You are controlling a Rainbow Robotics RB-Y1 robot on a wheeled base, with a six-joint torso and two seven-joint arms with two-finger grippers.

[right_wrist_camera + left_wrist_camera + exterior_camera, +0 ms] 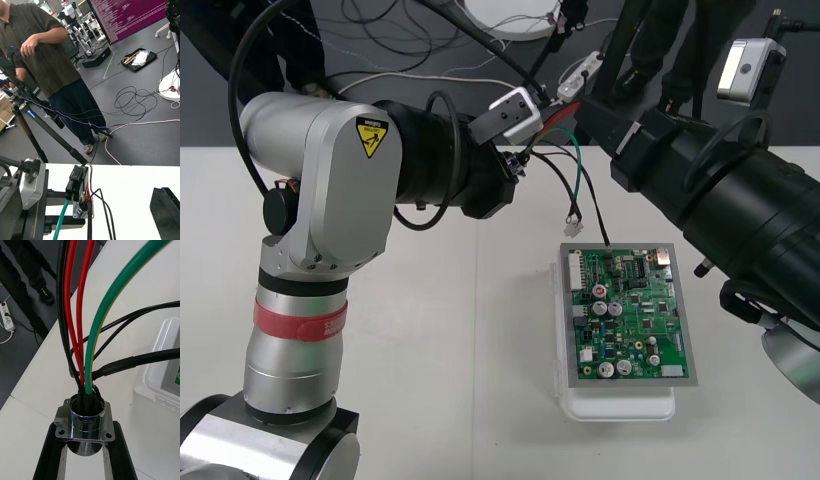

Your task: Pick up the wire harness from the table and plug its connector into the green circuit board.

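While its fingers close tight on the round metal socket (85, 420), left gripper (85, 444) holds the wire harness (565, 175) over the table's (440, 350) far edge, wires hanging toward green circuit board (630, 310), right gripper (588, 112) just beside, fingers (165, 206) spread wide, empty.

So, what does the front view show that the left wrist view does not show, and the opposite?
Only the front view: the green circuit board in full, a small pale connector on a loose wire end, and the right arm coming in beside the board. Only the left wrist view: a close look at the round metal socket and its flange, gripped between the fingers of the left gripper. Both: the red, green and black wires and the white base.
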